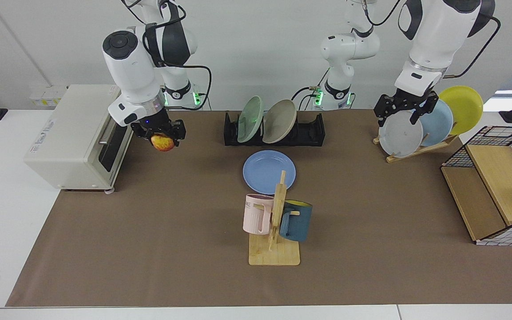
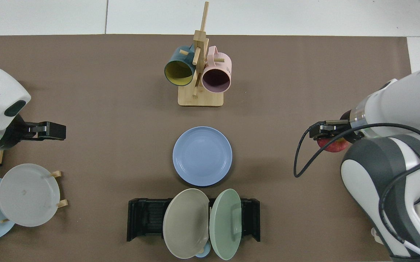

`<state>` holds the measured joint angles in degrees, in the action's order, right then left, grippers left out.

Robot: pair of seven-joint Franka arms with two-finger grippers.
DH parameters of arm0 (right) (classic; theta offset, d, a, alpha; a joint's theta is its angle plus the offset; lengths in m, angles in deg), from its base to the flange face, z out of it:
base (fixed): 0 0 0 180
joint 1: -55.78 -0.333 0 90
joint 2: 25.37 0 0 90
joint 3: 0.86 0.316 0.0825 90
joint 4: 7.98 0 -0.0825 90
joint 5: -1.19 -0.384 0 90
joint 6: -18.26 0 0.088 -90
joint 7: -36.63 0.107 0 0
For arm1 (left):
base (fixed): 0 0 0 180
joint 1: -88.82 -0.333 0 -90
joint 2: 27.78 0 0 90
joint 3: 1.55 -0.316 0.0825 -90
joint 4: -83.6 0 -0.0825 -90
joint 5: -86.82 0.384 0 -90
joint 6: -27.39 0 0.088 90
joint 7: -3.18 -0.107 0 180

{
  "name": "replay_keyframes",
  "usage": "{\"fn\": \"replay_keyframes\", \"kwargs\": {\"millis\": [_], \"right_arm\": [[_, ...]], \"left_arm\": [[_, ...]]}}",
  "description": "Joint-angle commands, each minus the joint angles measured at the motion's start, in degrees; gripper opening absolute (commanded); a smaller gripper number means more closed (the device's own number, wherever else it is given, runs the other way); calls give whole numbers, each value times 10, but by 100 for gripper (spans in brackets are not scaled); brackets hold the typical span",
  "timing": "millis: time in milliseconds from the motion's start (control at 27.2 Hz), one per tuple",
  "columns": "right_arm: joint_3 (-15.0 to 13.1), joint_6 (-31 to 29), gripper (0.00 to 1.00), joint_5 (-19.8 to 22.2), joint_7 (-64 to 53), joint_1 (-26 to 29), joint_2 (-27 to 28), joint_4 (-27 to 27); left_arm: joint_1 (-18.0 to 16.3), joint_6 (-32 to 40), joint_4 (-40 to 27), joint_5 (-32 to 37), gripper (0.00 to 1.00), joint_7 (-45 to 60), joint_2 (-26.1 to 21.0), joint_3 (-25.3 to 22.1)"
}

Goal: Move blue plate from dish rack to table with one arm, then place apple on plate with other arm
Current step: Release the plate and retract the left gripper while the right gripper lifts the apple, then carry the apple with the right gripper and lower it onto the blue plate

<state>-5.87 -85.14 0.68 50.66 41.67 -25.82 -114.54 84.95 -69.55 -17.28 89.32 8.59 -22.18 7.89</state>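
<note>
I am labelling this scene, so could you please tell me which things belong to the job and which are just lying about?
Job: blue plate, apple in the right hand, dish rack, table, left hand.
Lying about: toaster oven, mug tree, wooden plate stand, wire basket.

Periwinkle blue plate [image 1: 268, 171], red-yellow apple [image 1: 163, 143] (in black right gripper [image 1: 159, 133]), brown table [image 1: 149, 231], black dish rack [image 1: 309, 133].

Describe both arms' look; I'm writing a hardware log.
Both are white, rounded, jointed arms with dark grey joint bands and round dark grey end caps. Black cables loop along each. The right arm's black two-finger tool shows a small blue light on its white wrist; the left arm's black two-finger tool sits below a white wrist block. Green lights glow at both bases.
</note>
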Motion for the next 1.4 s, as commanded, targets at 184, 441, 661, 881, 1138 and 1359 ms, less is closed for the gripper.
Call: {"fn": "replay_keyframes", "kwargs": {"millis": [184,441,661,881,1138,1359], "right_arm": [[3,-36,1,2,128,-86,10,5],[2,-102,0,-10,217,-157,59,6],[2,-131,0,-25,274,-205,110,37],[2,-193,0,-31,328,-237,149,39],[2,-286,3,-40,381,-274,209,30],[2,-315,8,-70,381,-283,227,9]], "left_arm": [[6,14,-1,-6,100,-11,6,-3],[3,-13,-3,-83,100,-22,-2,-14],[2,-16,-5,-79,100,-25,-2,-16],[3,-16,-1,-74,100,-29,-4,-18],[-2,9,29,-54,100,-37,-20,-17],[5,26,50,-52,100,-2,-35,-15]]}}
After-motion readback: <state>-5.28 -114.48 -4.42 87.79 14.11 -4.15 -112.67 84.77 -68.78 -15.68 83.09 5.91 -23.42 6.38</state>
